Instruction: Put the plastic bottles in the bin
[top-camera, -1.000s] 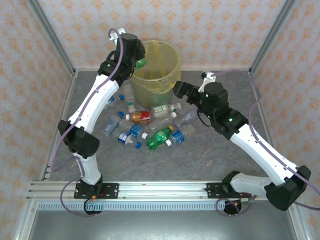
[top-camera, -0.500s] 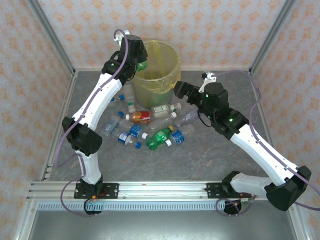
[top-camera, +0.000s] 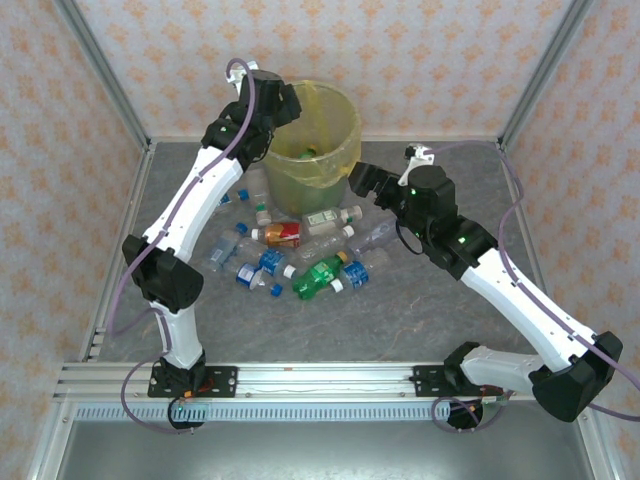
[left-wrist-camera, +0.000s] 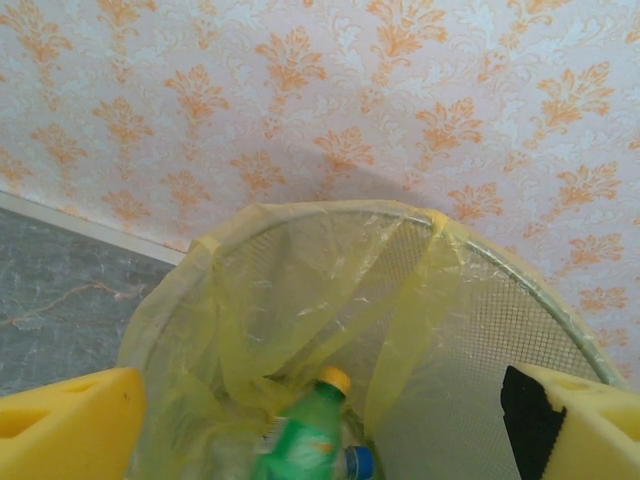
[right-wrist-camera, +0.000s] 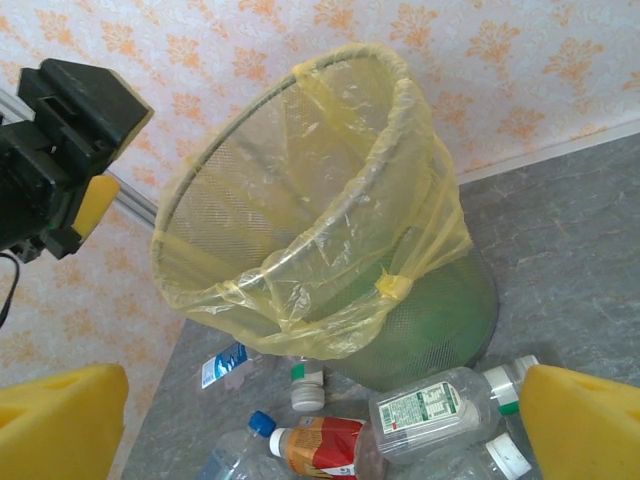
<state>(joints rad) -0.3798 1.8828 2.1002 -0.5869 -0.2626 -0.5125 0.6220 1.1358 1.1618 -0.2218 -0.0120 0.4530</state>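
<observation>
My left gripper (top-camera: 287, 104) hangs over the left rim of the bin (top-camera: 348, 118) with its jaws wide open and nothing between them. Below it a green plastic bottle (left-wrist-camera: 303, 432) with a yellow cap lies loose inside the yellow liner (left-wrist-camera: 300, 290), beside a blue-capped one (left-wrist-camera: 357, 463). Several plastic bottles (top-camera: 300, 250) are scattered on the table in front of the bin, among them a green one (top-camera: 320, 272) and a red-labelled one (top-camera: 281, 234). My right gripper (top-camera: 362, 182) is open, beside the bin's right side, above a clear white-labelled bottle (right-wrist-camera: 435, 408).
The grey table (top-camera: 420, 310) is walled by patterned panels and metal corner posts (top-camera: 105, 75). Loose bottles reach up to the bin's base (right-wrist-camera: 440, 330). A small white-capped bottle (right-wrist-camera: 307, 385) lies close under the liner's edge.
My left gripper stayed over the bin and opened. The green bottle it carried has dropped into the liner. The right arm barely moved.
</observation>
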